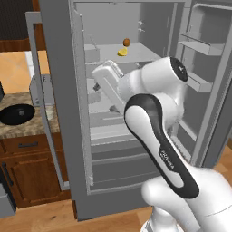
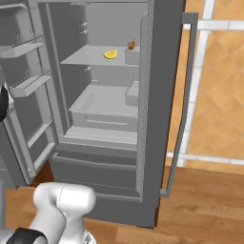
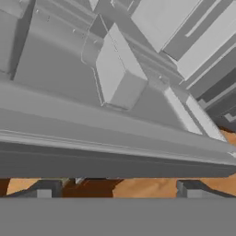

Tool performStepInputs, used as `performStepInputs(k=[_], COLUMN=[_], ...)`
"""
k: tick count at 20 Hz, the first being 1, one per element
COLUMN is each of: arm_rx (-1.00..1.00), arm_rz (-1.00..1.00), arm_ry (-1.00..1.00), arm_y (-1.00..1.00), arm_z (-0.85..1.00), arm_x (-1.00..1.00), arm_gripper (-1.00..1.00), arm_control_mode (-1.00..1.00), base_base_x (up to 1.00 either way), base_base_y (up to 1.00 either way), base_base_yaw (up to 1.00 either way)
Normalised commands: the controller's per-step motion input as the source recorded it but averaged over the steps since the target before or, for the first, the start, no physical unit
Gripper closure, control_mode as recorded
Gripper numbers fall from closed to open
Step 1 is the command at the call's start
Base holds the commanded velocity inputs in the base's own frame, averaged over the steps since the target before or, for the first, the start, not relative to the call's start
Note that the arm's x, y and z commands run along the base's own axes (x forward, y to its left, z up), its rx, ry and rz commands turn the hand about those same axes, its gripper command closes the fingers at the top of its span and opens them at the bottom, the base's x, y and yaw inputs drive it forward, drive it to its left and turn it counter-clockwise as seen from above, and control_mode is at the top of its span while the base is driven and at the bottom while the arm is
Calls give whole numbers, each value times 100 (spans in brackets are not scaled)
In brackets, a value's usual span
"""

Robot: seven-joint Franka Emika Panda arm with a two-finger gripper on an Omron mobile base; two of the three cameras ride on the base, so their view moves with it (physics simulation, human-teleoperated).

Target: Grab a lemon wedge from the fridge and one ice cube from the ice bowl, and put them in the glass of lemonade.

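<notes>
Fridge (image 1: 63, 90) stands with both doors swung wide. Lemon wedge (image 1: 123, 52) lies on the upper shelf (image 2: 90, 56), near its middle, with a small round orange ball (image 1: 127, 42) just behind it toward the back wall. Ice bowl (image 1: 16, 113) sits on the stone counter (image 1: 27, 129) left of the fridge. Gripper (image 3: 117, 189) is released, 2 fingertips (image 3: 44, 190) spread wide with nothing between them, hovering over a grey fridge ledge, well apart from the wedge
</notes>
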Motion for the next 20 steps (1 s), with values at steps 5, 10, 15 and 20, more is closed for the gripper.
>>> performStepInputs(k=[5,10,15,20], arm_rx=[-15,-17,-44,-43], arm_rz=[5,0,1,15], arm_ry=[-6,0,1,0], arm_y=[-99,-98,-89,-40], arm_z=[-4,-11,-8,-35], arm_x=[-59,-28,-2,5], arm_gripper=[-100,-100,-100,-100], arm_control_mode=[-100,-100,-100,-100], base_base_x=[0,0,0,0], base_base_y=[0,0,0,0], base_base_yaw=[0,0,0,0])
